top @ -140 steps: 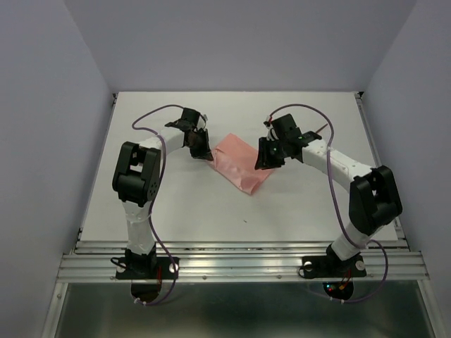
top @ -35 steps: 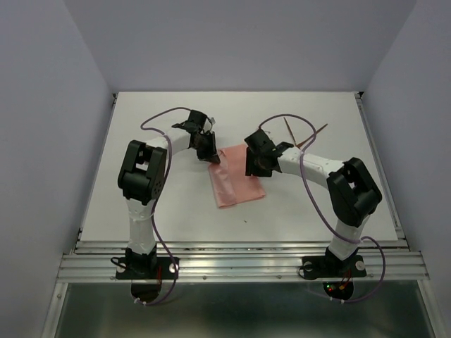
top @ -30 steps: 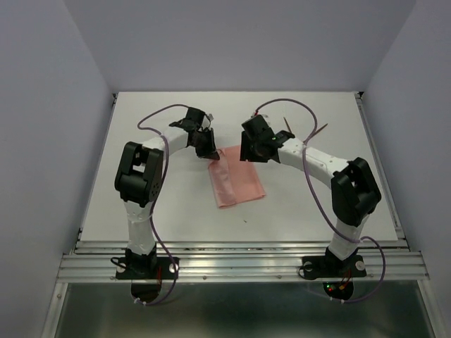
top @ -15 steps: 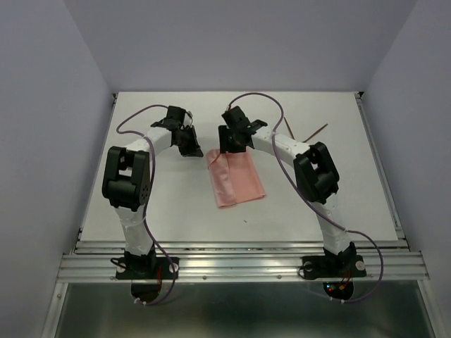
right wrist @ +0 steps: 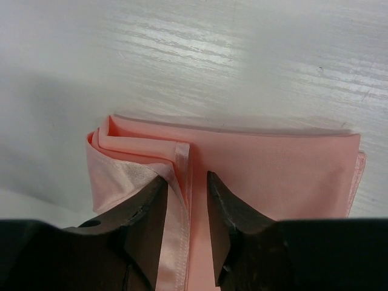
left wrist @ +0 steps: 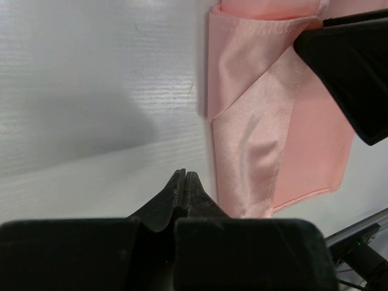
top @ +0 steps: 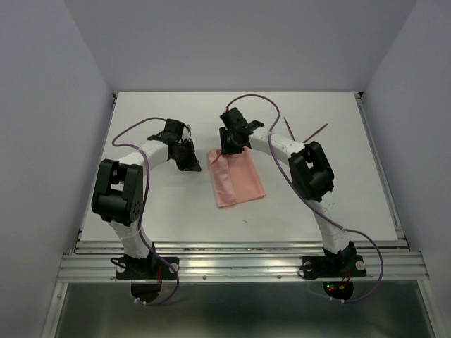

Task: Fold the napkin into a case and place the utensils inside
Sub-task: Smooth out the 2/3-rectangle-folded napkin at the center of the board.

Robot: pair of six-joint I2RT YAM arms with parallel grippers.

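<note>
The salmon-pink napkin [top: 238, 179] lies mid-table as a folded oblong, with a shiny flap turned over along its far-left edge. It also shows in the left wrist view [left wrist: 273, 121] and the right wrist view [right wrist: 273, 163]. My right gripper [top: 227, 146] is down on the napkin's far-left corner. Its jaws [right wrist: 185, 182] stand a little apart, with the hem strip lying between them. My left gripper [top: 192, 165] is shut and empty just left of the napkin, its tips [left wrist: 183, 174] above bare table. The two thin reddish-brown utensils [top: 289, 127] [top: 316, 131] lie at the far right.
The white table [top: 169, 204] has grey walls on three sides. A metal rail [top: 239, 264] runs along the near edge. Purple cables [top: 254, 96] loop above both arms. The right gripper's black finger [left wrist: 357, 73] shows at the left wrist view's upper right.
My left gripper has drawn back to the left, off the napkin. My right gripper swung left from the napkin's far-right end to its far-left corner. The napkin now shows a turned-over flap there.
</note>
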